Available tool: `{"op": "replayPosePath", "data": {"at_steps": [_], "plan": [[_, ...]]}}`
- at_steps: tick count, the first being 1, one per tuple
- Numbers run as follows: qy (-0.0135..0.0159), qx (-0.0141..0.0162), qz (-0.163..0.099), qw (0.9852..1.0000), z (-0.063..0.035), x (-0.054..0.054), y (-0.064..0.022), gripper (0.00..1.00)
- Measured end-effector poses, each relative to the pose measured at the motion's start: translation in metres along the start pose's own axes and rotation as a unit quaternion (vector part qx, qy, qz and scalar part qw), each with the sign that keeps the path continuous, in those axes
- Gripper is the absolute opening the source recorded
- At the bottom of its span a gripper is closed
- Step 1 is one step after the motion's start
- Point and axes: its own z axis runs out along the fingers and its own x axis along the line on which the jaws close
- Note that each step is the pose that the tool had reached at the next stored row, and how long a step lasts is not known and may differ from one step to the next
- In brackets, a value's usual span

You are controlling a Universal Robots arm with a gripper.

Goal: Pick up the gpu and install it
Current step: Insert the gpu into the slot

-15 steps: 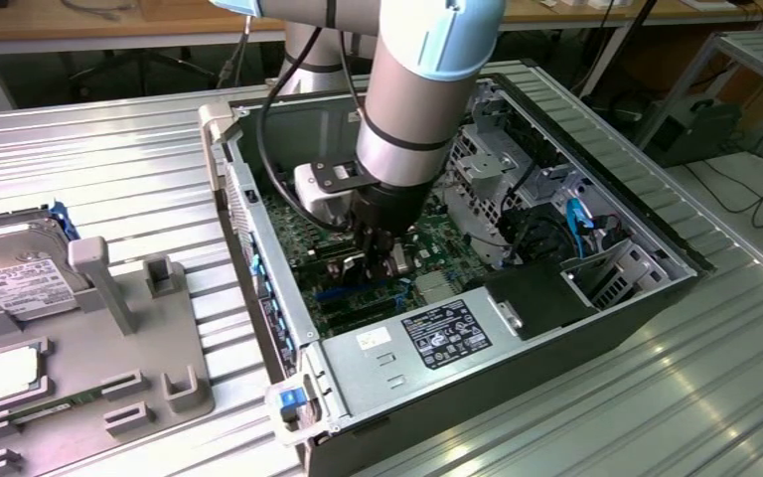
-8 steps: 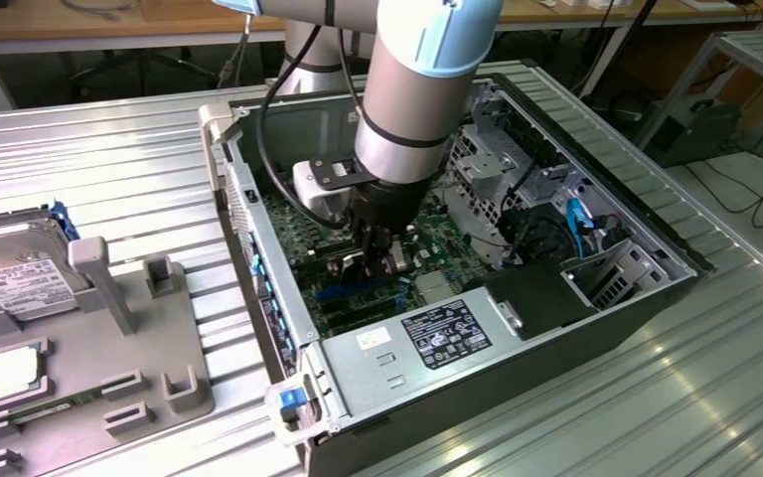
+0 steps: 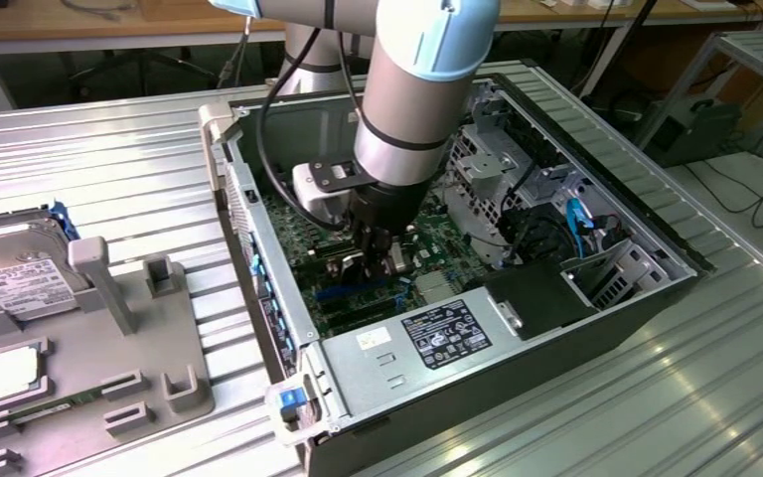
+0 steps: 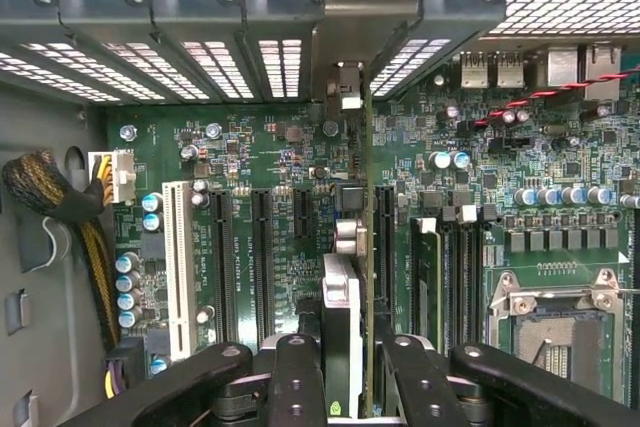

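The fingers pinch the gpu from both sides, and the wrist view looks straight down its thin edge. The card stands upright on edge over the green motherboard, among the long black expansion slots and well apart from the white slot. Its far end reaches towards the vented slot covers in the case's rear wall. I cannot tell whether its lower edge touches a slot. This view also takes in the CPU socket to one side of the card and a braided cable bundle to the other.

In the exterior view the gripper sits at the centre of the frame. It reaches down inside the open computer case from the arm, which comes in from the top. The card itself is hard to make out there. The labelled power supply lies just below the gripper in the frame. At the exterior view's left, outside the case, a hard drive with a white label rests by a grey holder tray on the ribbed metal counter.
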Motion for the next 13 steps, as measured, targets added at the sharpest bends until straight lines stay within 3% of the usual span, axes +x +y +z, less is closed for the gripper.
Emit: {"op": "replayPosePath", "data": {"at_steps": [13], "plan": [[0.0001,0.0000,0.000,1.0000,0.0002,0.0001,0.0001,0.28]]}}
